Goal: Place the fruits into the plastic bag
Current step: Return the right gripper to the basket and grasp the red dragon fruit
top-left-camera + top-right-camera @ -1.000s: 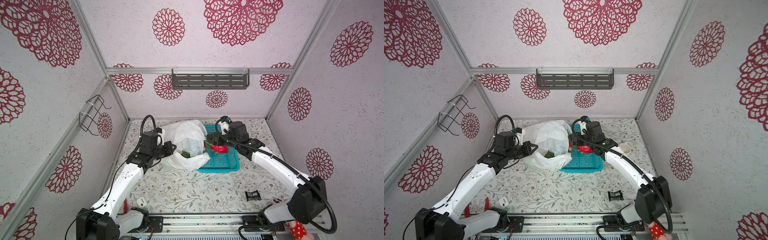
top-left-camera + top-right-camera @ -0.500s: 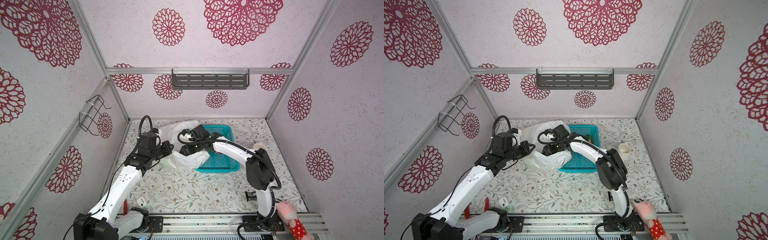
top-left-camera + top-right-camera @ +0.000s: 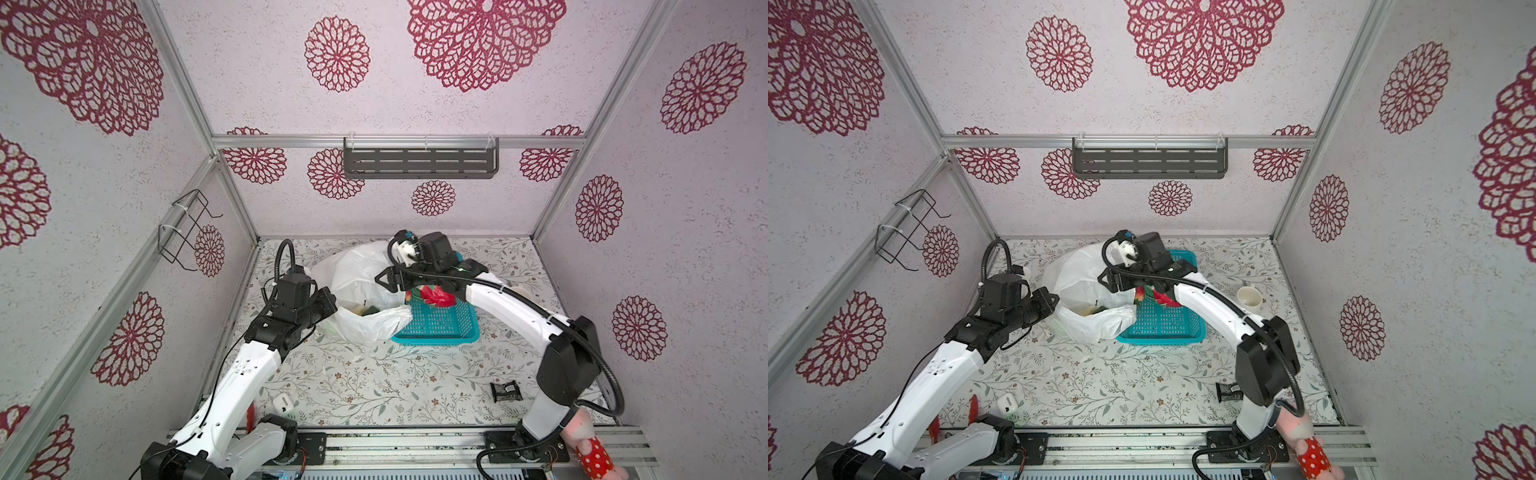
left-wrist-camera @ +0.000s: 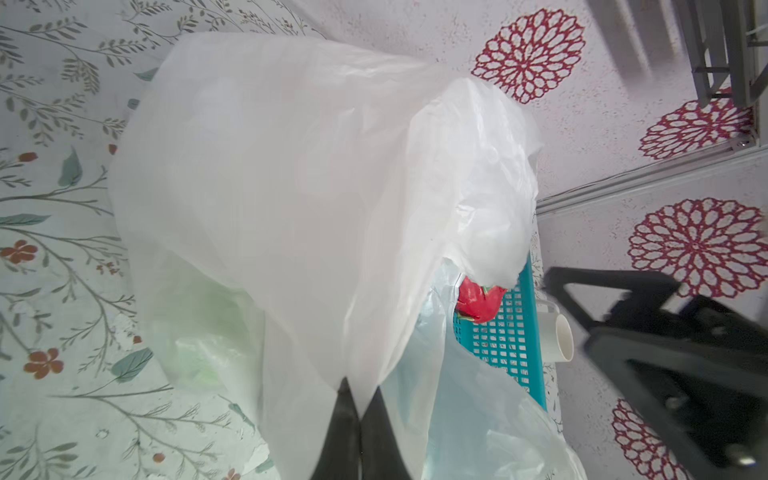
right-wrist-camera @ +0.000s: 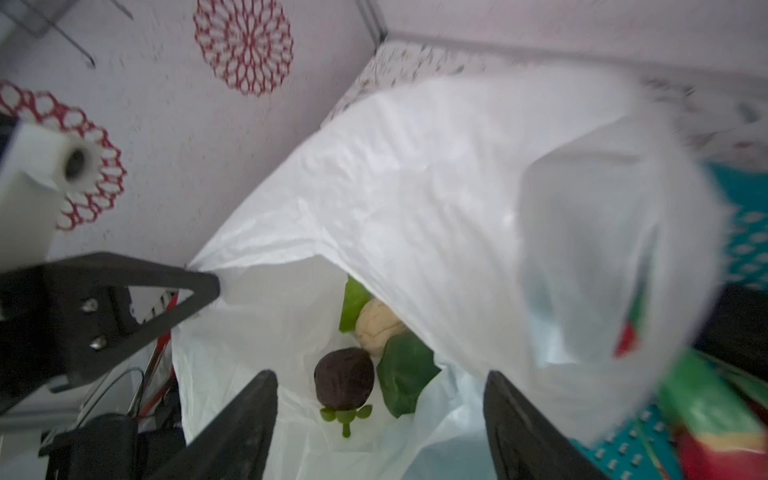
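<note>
Since half a second ago the right arm has drawn up and back out of the large, thin, translucent white plastic bag (image 3: 359,272), and the right gripper (image 5: 380,376) now hangs above the bag's mouth with its two fingers spread wide and nothing between them. The left gripper (image 4: 359,395) is clamped tight on the bag's rim, holding that side up. Four fruits show down inside the bag in the right wrist view: one dark round fruit (image 5: 344,384) with a small green stalk cap, one pale yellowish lumpy fruit (image 5: 378,326), and two green pieces (image 5: 405,374), all clustered and touching. One red-pink dragon fruit (image 3: 432,296) with green tips lies outside the bag, in the single teal perforated plastic basket (image 3: 436,330) just beside it. A fold of the bag drapes over the basket's edge. One white cup (image 3: 1249,297) stands on the floral table cover (image 3: 374,386), apart from the basket.
</note>
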Available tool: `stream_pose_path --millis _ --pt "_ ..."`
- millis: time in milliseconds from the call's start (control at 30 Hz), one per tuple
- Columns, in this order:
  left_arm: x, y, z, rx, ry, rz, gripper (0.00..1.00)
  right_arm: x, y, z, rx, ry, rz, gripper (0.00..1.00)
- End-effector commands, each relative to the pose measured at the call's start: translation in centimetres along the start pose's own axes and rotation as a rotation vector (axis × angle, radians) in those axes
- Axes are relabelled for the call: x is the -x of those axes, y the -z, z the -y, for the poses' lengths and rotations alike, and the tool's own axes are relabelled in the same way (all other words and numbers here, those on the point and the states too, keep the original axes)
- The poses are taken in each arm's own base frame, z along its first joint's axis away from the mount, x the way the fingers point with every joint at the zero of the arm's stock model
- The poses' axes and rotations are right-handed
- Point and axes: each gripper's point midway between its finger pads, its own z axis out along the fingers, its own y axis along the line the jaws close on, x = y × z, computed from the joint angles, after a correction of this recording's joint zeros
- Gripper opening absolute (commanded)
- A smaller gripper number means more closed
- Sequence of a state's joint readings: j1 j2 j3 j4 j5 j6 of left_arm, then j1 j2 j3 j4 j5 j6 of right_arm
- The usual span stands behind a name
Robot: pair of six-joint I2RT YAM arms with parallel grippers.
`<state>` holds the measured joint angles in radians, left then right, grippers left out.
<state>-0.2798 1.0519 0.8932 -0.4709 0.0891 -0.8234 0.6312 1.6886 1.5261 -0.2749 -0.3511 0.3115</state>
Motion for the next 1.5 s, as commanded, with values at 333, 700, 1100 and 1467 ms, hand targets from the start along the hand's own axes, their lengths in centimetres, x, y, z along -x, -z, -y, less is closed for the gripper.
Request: stream_pose_path --millis 333,700,1100,1467 --pt "0.1 1.6 -1.1 0.032 0.02 0.056 0.0 -3.0 2.2 19.3 -0.533 -0.279 -0.147 0.82" --pt "0.3 0.3 0.1 0.018 0.007 0.039 0.0 -12.0 -1.0 17.3 -0.354 -0.464 -0.318 0.79" --pt "-1.4 -0.8 1.0 0.017 -0.022 0.011 0.0 -13.1 0.6 13.1 -0.317 -0.387 -0.368 0.99" --pt "-0.8 -1.5 1.8 0.018 -0.08 -0.002 0.0 -17.3 1.7 14.0 -0.563 -0.264 -0.547 0.99"
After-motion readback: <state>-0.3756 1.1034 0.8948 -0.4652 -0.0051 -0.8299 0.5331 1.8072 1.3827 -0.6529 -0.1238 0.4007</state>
